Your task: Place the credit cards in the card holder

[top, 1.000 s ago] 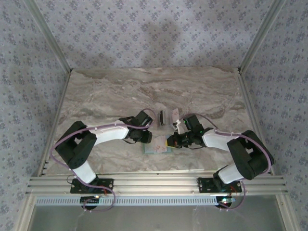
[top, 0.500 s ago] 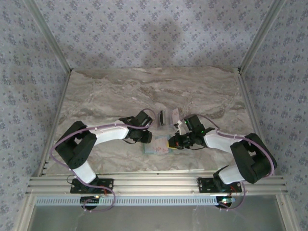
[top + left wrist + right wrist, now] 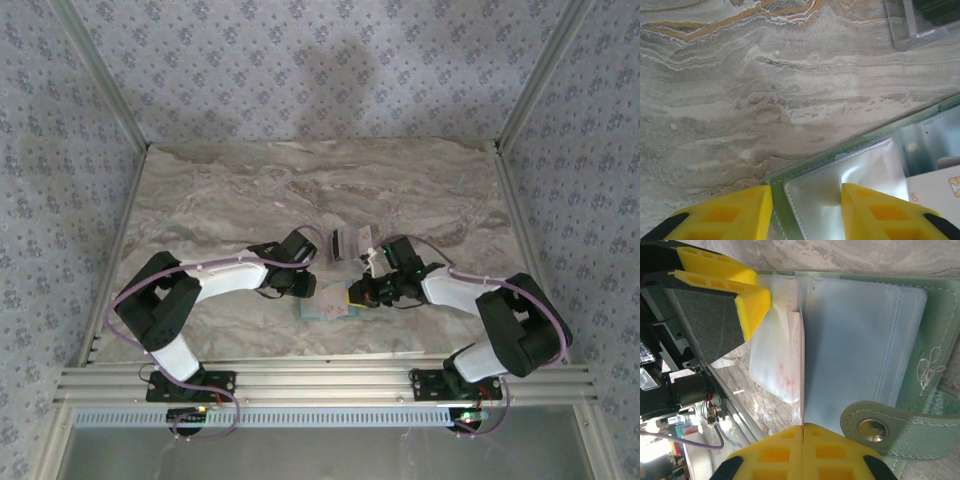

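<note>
Right claw (image 3: pixel 803 437): I'm pinching a thin pale plastic credit card (image 3: pixel 796 360) edge-on, aiming it into the sage-green bifold card holder (image 3: pixel 935 335) lying open, near-centre on the marble table (image 3: pixel 740 75) | left claw (image 3: pixel 806 210): spread, seemingly bracing the holder's left panel against slipping.

- The bench (image 3: pixel 220 200) has a grey-brown marbled top with pale veins.
- The card holder (image 3: pixel 322 310) lies open near the middle of the front edge.
- Some credit cards (image 3: pixel 362 238) lie just beyond it.
</note>
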Tool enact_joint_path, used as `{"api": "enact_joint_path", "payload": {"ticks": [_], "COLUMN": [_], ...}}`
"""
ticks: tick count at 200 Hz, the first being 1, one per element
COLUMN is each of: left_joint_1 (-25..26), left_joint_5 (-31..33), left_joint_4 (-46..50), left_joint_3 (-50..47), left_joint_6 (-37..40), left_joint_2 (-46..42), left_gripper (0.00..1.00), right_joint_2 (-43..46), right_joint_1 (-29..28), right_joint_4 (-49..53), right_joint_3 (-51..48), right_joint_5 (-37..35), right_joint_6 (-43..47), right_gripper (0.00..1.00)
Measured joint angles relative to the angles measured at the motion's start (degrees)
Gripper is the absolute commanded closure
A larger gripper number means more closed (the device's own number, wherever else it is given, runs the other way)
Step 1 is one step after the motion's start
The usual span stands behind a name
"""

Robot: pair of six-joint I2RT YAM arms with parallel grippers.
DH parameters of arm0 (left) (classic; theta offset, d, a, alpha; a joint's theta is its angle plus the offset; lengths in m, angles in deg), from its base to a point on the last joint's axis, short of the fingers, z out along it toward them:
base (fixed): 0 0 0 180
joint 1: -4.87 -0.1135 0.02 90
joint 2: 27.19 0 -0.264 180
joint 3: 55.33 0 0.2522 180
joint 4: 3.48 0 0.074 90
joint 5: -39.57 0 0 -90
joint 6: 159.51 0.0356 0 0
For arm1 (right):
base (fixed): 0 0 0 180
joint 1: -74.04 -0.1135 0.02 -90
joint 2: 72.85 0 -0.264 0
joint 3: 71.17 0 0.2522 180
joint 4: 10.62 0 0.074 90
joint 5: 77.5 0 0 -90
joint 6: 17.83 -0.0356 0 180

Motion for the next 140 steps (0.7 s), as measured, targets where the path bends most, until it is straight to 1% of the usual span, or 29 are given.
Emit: {"api": "enact_joint_path", "payload": {"ticks": [25,59,79,112,140], "left_joint_1": [0.00,0.00,0.00,0.00,0.00], "left_joint_5": [0.00,0.00,0.02,0.02,0.02], "left_joint_4": [0.00,-0.04,-0.17,-0.44,-0.90], "left_joint_3": [0.00,0.00,-0.11,-0.26,-0.61], "left_joint_6": [0.00,0.00,0.00,0.00,0.00], "left_joint_2": [0.00,0.00,0.00,-0.04,-0.20], "left_gripper": [0.60,0.60,0.60,0.60,0.60], "right_joint_2": [0.26,3.06,4.87,10.99,16.20], "right_joint_1": [0.85,5.03,6.54,8.09,8.92], "right_joint_4": [1.14,5.05,7.80,13.31,18.27], "right_joint_3": [0.17,0.22,0.24,1.07,5.57], "right_joint_5": [-0.87,-3.56,-4.85,-6.82,-7.85], "right_joint_6": [0.00,0.28,0.96,2.08,3.74], "right_gripper": [1.00,1.00,1.00,1.00,1.00]}}
